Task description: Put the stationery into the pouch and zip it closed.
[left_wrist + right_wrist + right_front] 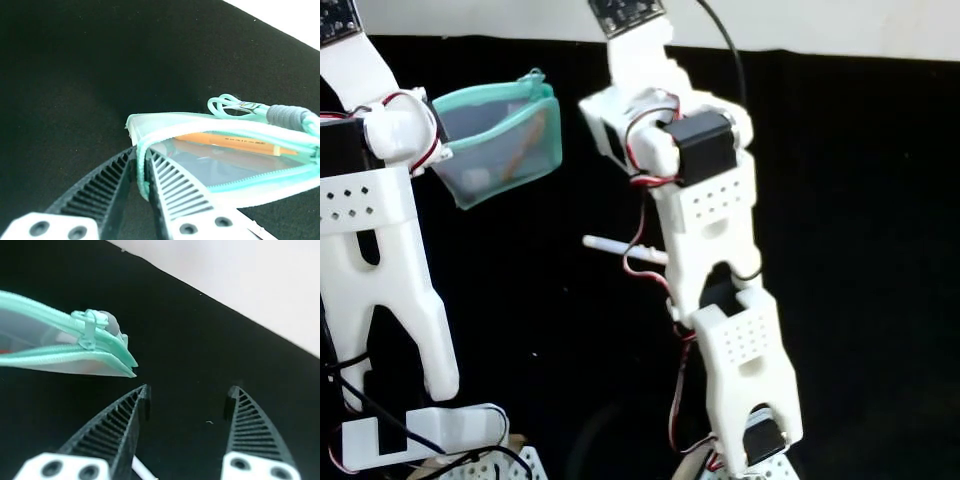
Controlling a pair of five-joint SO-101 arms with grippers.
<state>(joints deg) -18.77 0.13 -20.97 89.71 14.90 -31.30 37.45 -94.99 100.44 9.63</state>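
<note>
A translucent teal pouch [500,140] hangs above the black table, held up by its rim. My left gripper [140,161] is shut on the rim at one end of the pouch's [225,165] open mouth. An orange pen [230,142] lies inside, and a small white item [475,180] sits at the bottom. The zip pull with its teal loop [232,105] is at the far end of the zip. My right gripper [189,392] stands open just off that end of the pouch [60,347], close to the zip pull [90,327], with nothing between its fingers. A white pen [620,247] lies on the table.
The table is covered in black cloth [860,200], with open room to the right of the right arm. A white wall [820,25] borders the far edge. Arm bases and red and black cables [640,230] crowd the near edge.
</note>
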